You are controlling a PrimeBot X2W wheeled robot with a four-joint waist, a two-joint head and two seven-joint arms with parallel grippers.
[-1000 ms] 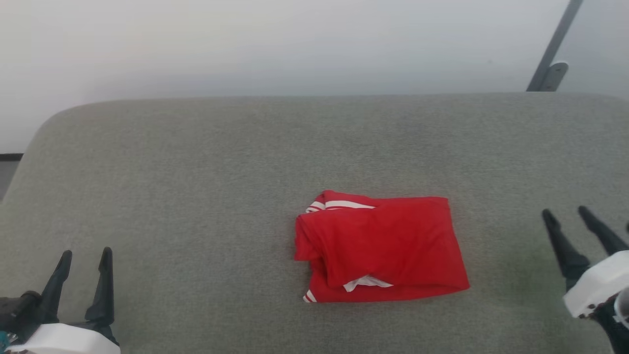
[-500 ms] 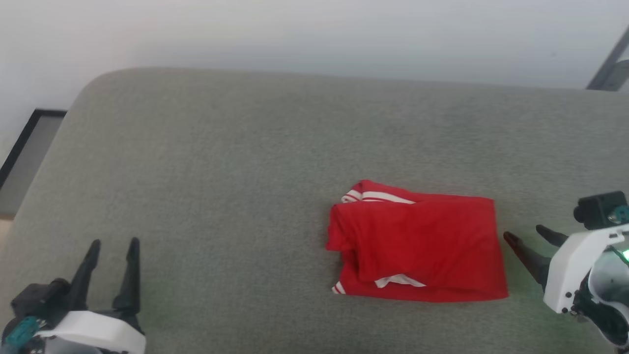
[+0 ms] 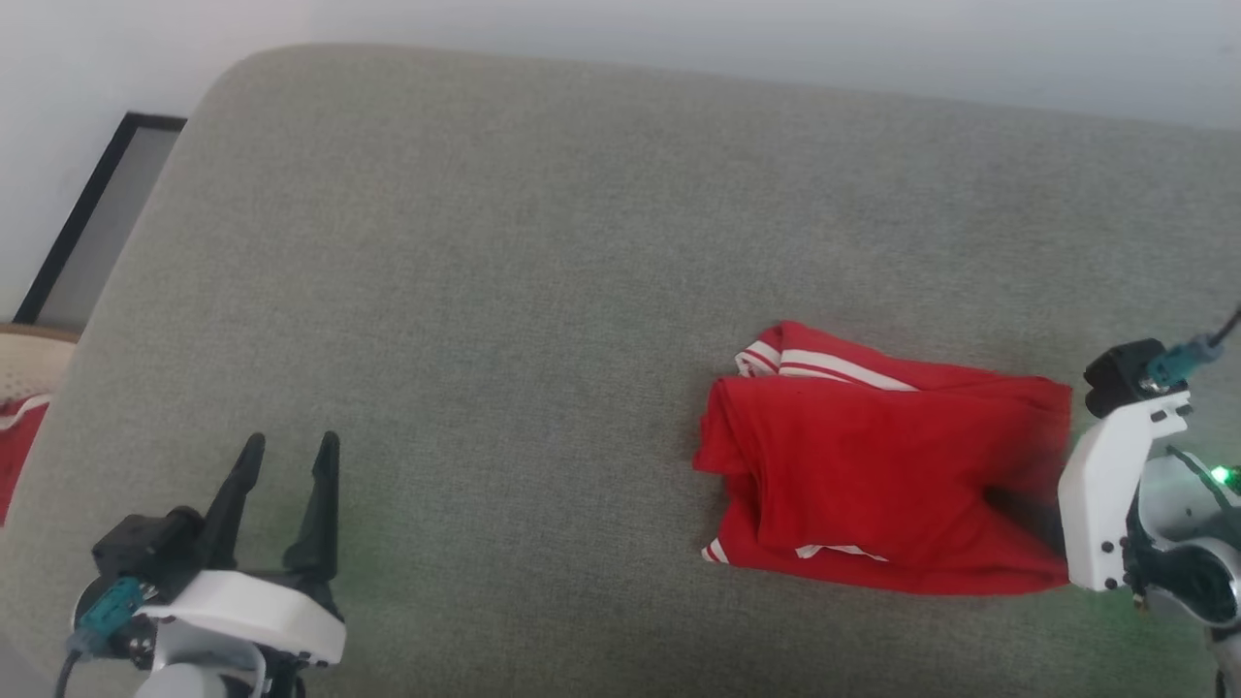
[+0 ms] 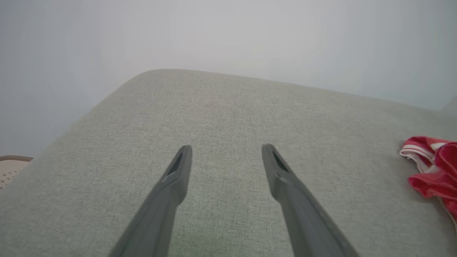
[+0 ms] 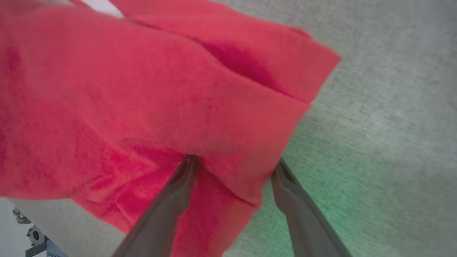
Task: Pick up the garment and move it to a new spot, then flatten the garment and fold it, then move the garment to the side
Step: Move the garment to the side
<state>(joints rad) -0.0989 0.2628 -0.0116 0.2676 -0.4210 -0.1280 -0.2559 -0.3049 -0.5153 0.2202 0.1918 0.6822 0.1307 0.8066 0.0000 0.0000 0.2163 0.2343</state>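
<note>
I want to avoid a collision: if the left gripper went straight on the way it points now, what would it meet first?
Probably the grey cushion, as the left gripper points low across it; depth is unclear. The garment lies off to its right.

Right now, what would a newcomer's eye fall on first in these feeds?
The folded red garment, bright against the grey cushion, right of centre in the head view. Next, the right gripper at its right edge, fingers spread with a fold of red cloth between them. The left gripper hangs open over bare cushion at lower left.
</note>
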